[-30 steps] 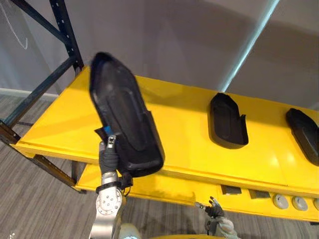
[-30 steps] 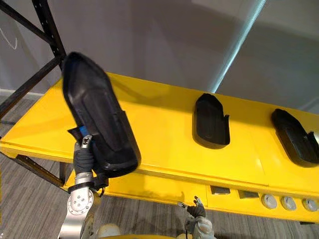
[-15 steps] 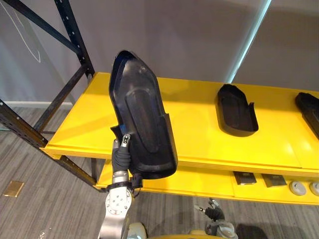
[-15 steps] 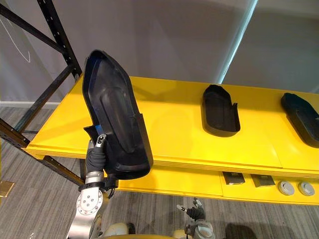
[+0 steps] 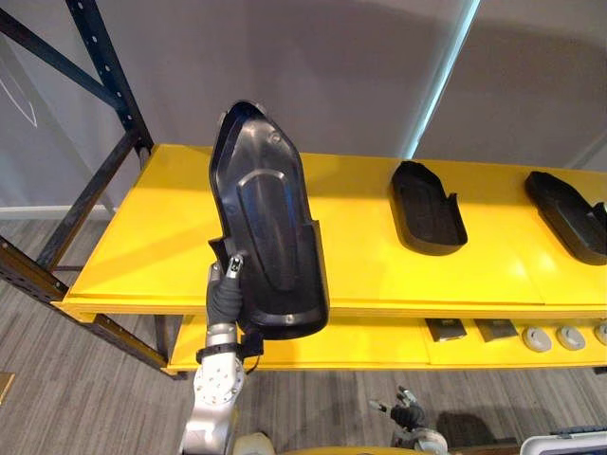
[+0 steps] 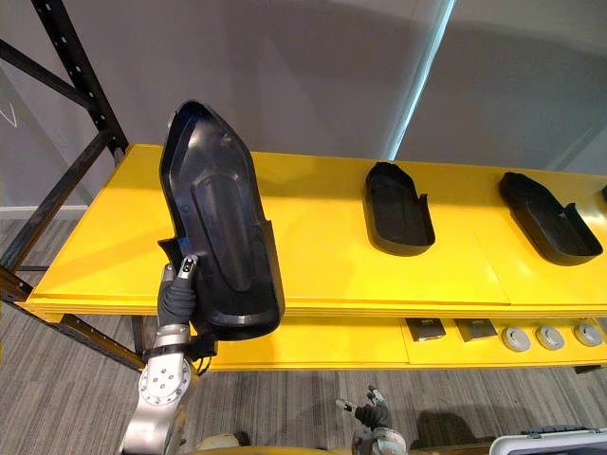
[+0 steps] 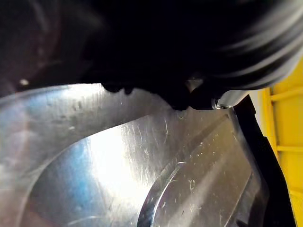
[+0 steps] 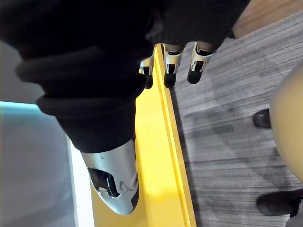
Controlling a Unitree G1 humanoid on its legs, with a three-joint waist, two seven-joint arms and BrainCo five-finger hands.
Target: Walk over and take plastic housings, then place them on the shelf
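A large black plastic housing stands nearly upright in front of the yellow shelf, hollow side toward me. My left hand is shut on its lower left edge, thumb on the inner face. The left wrist view shows the housing's glossy surface right past the hand's dark cover. Two more black housings lie on the shelf top, one at the middle and one at the right end. My right hand hangs low by the shelf front, fingers relaxed and holding nothing.
Below the shelf top, a lower yellow level holds small dark square parts and round pale ones. A dark rack upright with diagonal braces stands at the left. A grey wall rises behind and striped grey carpet covers the floor.
The whole picture has shifted, so the camera moved; the right-hand housing now shows more fully. The held housing has come from a leftward tilt to nearly upright, still in my left hand.
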